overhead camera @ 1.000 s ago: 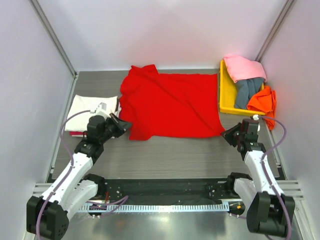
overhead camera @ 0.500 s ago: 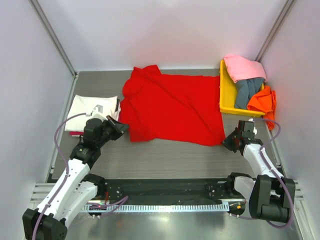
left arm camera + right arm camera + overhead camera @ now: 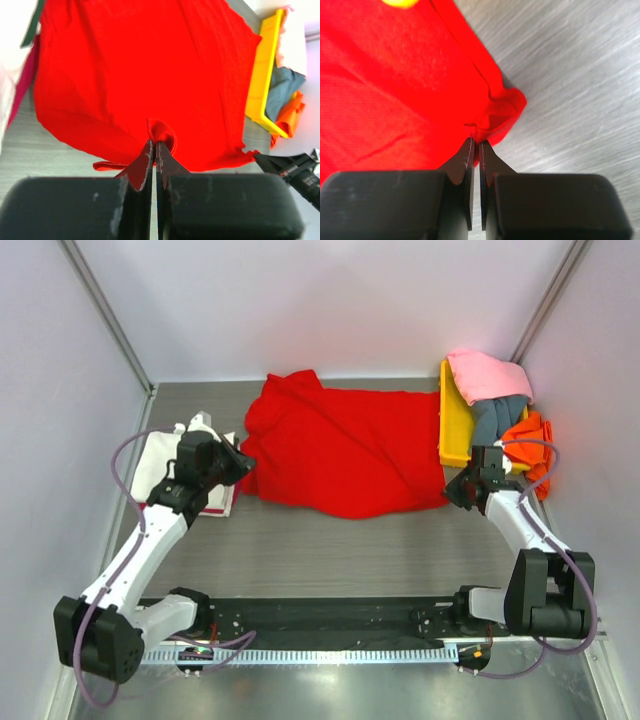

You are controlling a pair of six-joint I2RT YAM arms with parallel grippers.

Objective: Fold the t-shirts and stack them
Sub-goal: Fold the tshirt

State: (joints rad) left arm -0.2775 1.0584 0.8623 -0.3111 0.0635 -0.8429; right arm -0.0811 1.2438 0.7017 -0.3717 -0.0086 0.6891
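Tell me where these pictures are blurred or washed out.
Top view: sharp and evenly lit, though the red shirt is strongly saturated. Left wrist view: the left pincer has a blurred body, and the white shirt is washed out. Right wrist view: the right pincer has a blurred body, and the table grain is smeared.

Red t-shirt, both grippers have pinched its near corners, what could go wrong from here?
The left gripper and right gripper each hold only a small tuck of the red t-shirt, so a corner may slip free mid-fold. The right gripper sits close to the yellow tray and the orange shirt draped over it, and might snag either. The left arm crosses the folded cream-white shirt and could rumple it.
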